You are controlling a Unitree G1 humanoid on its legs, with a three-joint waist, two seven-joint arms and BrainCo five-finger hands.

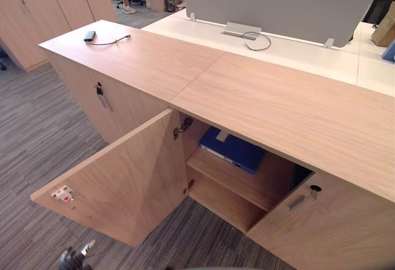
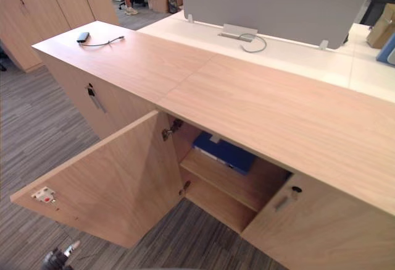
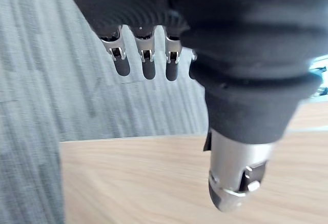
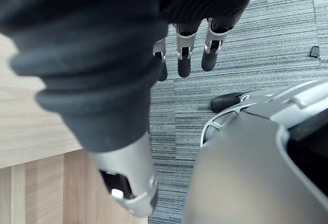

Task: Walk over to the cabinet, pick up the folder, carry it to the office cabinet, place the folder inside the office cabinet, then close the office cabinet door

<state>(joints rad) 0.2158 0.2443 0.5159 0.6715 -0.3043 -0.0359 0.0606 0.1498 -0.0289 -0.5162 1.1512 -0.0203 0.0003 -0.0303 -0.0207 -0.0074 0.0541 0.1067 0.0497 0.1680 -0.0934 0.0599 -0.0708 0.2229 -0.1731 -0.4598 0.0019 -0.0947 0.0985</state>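
Item: blue folder (image 1: 231, 149), lying flat on the upper shelf (image 1: 237, 182) inside the office cabinet (image 1: 278, 103). Its long axis runs along the shelf's front edge. The cabinet door (image 1: 123, 183) stands open.

My left hand (image 3: 148, 65): fingers relaxed, empty, beside the door.

My right hand (image 4: 183, 60): fingers relaxed, empty, over carpet (image 4: 266, 39).

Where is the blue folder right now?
In the head views, the blue folder lies on the upper shelf inside the office cabinet, just right of the hinge of its open door.
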